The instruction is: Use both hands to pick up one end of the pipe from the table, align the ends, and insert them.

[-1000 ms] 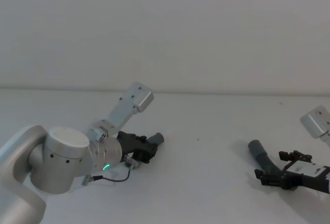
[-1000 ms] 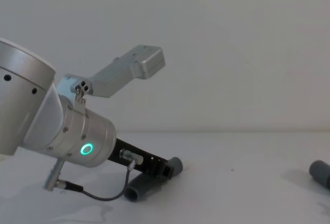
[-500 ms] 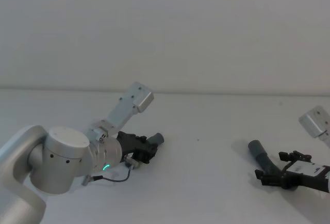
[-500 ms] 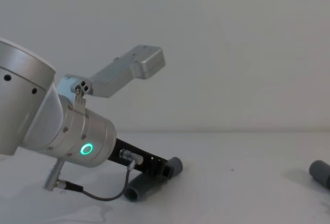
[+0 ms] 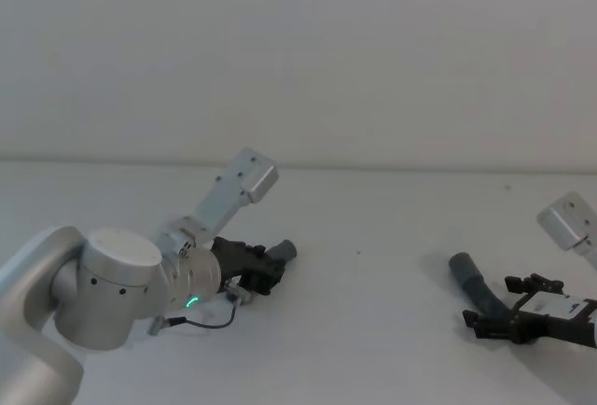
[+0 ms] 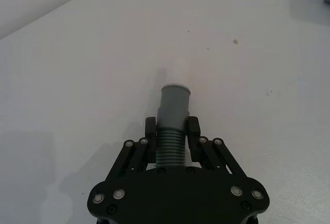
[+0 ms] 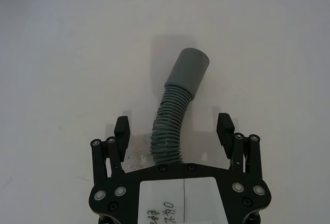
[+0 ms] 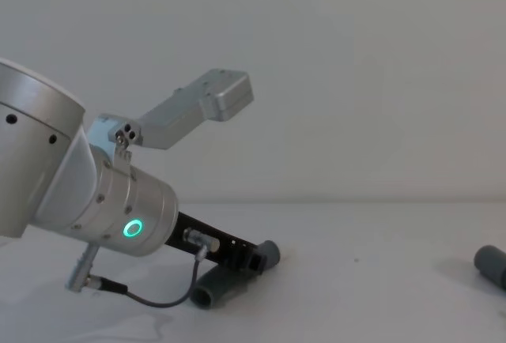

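Since the pipe's two pieces sit well apart on the tabletop (image 5: 373, 321), each arm takes one; the left gripper (image 6: 172, 127) has its fingers clamped on the straight piece (image 5: 281, 255) at its ribs, with it still lying on the tabletop; the right gripper (image 7: 173, 123) holds its fingers open astride the bent piece (image 7: 175, 111), which lies on the tabletop ungrasped.

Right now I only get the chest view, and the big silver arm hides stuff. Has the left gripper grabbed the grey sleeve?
Observer: Yes. In the left wrist view, the left gripper is shut on the ribbed part of the sleeve.
Operator: What about the other gripper? I just see a grey stub at my edge.
Observer: That stub is the bent tube. The right gripper is open and straddles it without touching.
Operator: Which way does the tube point?
Observer: In the head view, its smooth end sticks out past the right gripper, away from the robot and slightly toward the sleeve.
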